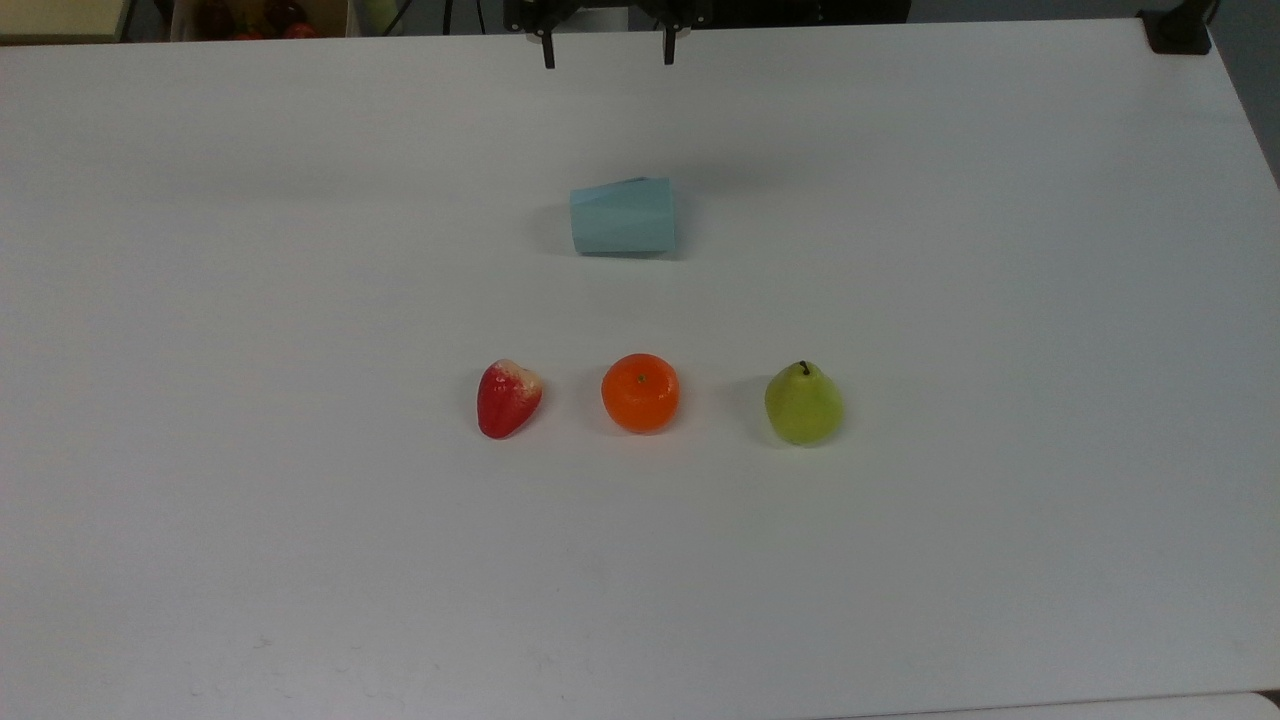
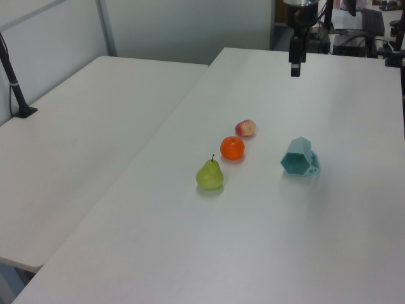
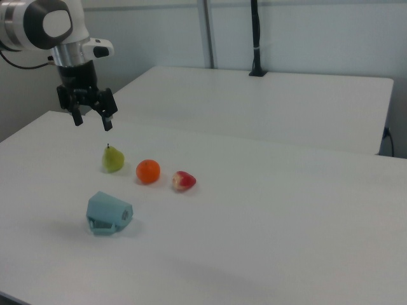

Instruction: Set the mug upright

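While the mug lies tipped: it rests on its side on the white bench (image 1: 300,560), not upright.
Strawberry (image 1: 508,398): leftmost of the fruit row in the top view, red with a pale top end, lying on the bench.
Orange (image 1: 640,392): middle of the row, just beside the strawberry, apart from it.
Pear (image 1: 803,404): at the top view's right end of the row, green with a dark stem, a little farther from the orange than the strawberry is.
Mug (image 1: 622,216): pale blue, faceted, lying behind the orange in the top view and well apart from all three fruits; in the left view its hexagonal opening (image 2: 296,163) faces the camera; in the right view a handle shows low against the bench.
Gripper (image 1: 607,48): at the far edge of the bench in the top view, above the surface, pointing down, its two dark fingers (image 1: 548,50) spread wide with nothing between them.
Gripper to mug: well apart, roughly in line with it in the top view.
Second bench (image 2: 95,126): alongside, at the left view's left, with a dark post (image 2: 14,82) standing on it.
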Tool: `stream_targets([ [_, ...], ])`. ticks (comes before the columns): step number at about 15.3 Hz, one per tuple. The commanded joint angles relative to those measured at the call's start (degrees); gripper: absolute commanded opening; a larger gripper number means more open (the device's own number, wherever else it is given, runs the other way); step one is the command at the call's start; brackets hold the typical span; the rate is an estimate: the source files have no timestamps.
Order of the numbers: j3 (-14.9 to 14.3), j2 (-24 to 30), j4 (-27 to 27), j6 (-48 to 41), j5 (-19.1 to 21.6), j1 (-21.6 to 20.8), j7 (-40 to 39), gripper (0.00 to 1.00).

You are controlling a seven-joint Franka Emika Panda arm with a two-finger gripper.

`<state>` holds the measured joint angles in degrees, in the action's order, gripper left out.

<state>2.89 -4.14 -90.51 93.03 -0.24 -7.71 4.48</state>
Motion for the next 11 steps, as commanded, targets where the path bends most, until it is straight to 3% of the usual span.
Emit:
stream_targets([
  [1, -0.3, 1.2, -2.3, 1.5, -0.1, -0.3, -0.5, 1.0],
  [6, -0.1, 0.9, -2.3, 1.5, -0.5, -0.6, -0.4, 1.0],
  [11, 1.0, 0.7, -4.0, -0.4, -8.1, -3.8, 1.8, 1.0],
])
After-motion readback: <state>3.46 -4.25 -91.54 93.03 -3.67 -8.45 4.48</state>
